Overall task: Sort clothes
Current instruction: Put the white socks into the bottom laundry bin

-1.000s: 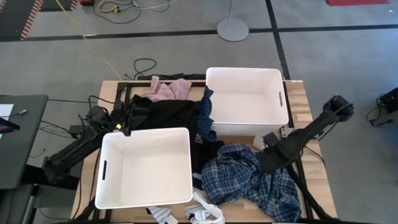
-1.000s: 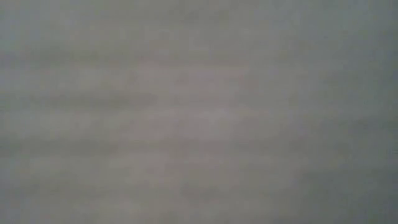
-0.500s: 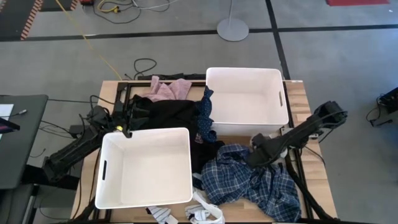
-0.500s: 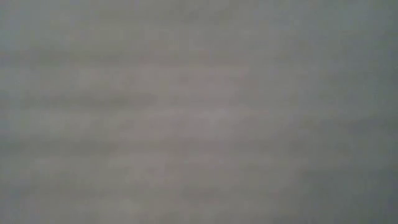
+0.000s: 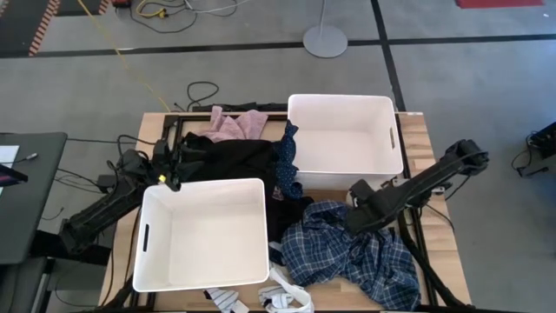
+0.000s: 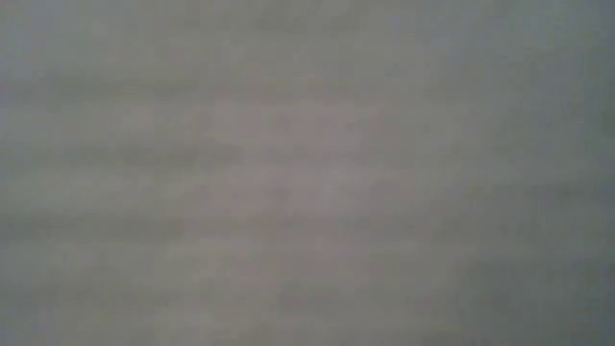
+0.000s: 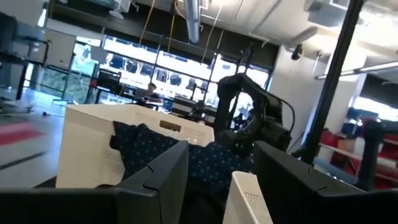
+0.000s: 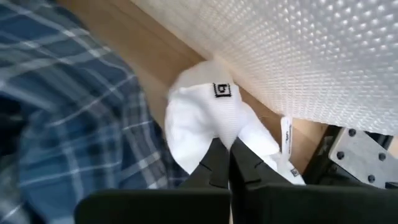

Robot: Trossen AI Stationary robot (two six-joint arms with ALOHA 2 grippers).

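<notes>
From above, we see the right gripper (image 5: 358,198) down beside the blue-white plaid shirt (image 5: 352,252), just in front of the far white bin (image 5: 344,142); the left gripper (image 5: 169,165) rests at the near bin (image 5: 205,233), by the black garment (image 5: 233,160). The low view gives us only grey blur. Through the left wrist, our fingers (image 7: 163,179) stand apart, holding nothing. Through the right wrist, our fingers pinch a white sock (image 8: 208,121) bearing a small black tag whose mark looks like a 6.
</notes>
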